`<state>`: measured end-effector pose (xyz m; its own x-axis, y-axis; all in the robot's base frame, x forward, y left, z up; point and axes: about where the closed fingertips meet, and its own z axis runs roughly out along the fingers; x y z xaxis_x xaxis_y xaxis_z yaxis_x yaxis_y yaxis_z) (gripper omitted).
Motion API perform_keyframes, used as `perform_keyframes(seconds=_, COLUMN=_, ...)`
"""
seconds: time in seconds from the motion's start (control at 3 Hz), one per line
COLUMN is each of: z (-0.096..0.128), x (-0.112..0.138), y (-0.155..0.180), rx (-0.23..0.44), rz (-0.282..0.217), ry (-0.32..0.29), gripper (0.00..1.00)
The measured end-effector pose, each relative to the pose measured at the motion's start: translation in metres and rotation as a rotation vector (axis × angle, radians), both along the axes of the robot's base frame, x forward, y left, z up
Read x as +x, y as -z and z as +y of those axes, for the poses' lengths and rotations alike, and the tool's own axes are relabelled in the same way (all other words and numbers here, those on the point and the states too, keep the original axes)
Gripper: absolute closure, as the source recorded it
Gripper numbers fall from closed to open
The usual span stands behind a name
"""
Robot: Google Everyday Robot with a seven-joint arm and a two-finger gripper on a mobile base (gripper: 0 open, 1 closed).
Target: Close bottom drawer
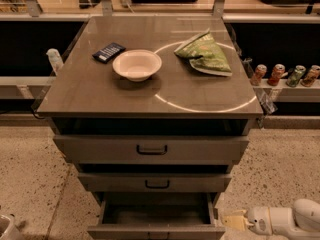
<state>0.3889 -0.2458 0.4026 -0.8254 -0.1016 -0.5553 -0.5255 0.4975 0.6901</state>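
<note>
**Just Beside the Open Bottom Drawer [150, 231], a Gripper [234, 220] Hovers**

Camera view: Seen from above and in front, the grey-brown metal cabinet [100, 96] has its bottom drawer pulled well out, its shallow dark inside exposed and its flat front at the lower edge of the frame. The robot's white arm reaches in low from the right, and the pale yellow tip of the gripper sits just beside the drawer's right front corner. The gripper is shut, but whether it touches the drawer cannot be told from this angle. Above, the middle drawer [157, 182] and the top drawer [150, 149] step forward slightly, each with a dark loop handle. On the cabinet top sit a cream bowl [137, 64], a small dark wrapped snack bar to its left and a crumpled green snack bag [204, 54] to its right. Four drink cans [285, 75] line a shelf at far right, over a speckled floor [30, 184].
</note>
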Motion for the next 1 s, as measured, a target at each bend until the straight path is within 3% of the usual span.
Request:
perform_keyframes(seconds=0.33, z=-0.001, x=-0.002, y=0.042, rx=0.046, rz=0.033, ry=0.037, gripper=1.00)
perform_keyframes(seconds=0.67, z=-0.001, x=-0.002, y=0.042, rx=0.047, rz=0.033, ry=0.037, gripper=1.00)
perform_keyframes(seconds=1.0, z=-0.003, x=-0.007, y=0.079, rx=0.088, rz=0.096, ry=0.103, gripper=1.00)
